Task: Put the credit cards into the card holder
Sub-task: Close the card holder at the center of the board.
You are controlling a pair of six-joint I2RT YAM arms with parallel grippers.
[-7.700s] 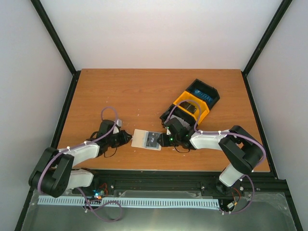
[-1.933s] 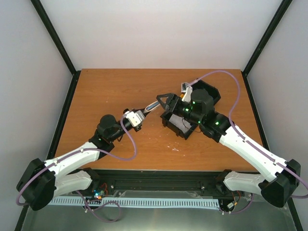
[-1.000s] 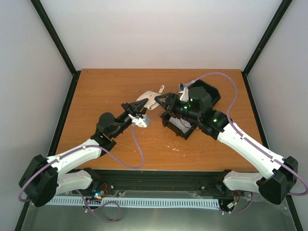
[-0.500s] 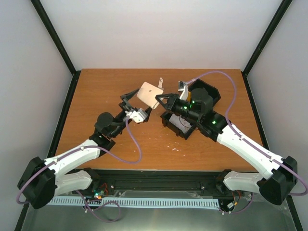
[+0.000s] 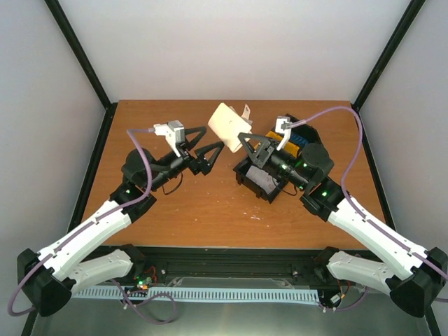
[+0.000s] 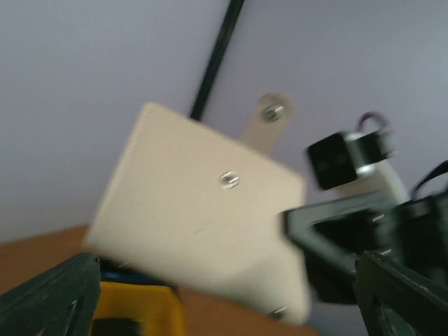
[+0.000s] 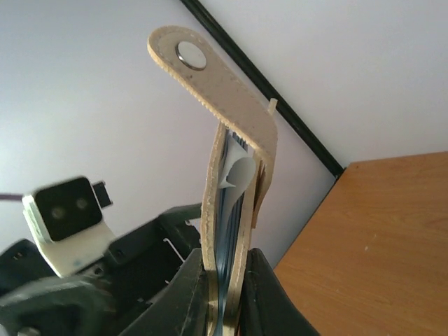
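My right gripper [image 5: 245, 142] is shut on the lower edge of the cream card holder [image 5: 230, 124] and holds it up in the air above the table. In the right wrist view the card holder [image 7: 215, 189] stands edge-on between my fingers [image 7: 192, 280], its snap strap [image 7: 210, 66] bent over at the top. Thin clear plastic sleeves sit inside it. My left gripper [image 5: 203, 143] is open, raised and just left of the holder without touching it. The left wrist view shows the holder's flat face [image 6: 196, 224] ahead of the open left gripper [image 6: 224, 276].
The black-and-yellow compartment tray [image 5: 287, 143] lies on the wooden table [image 5: 175, 210] under my right arm, right of centre. Black frame posts stand at the table's back corners. A yellow corner of the tray [image 6: 140, 308] shows in the left wrist view.
My left gripper let go of the card holder, opened wide and is now higher up. My right gripper shut on the holder and lifted it higher.
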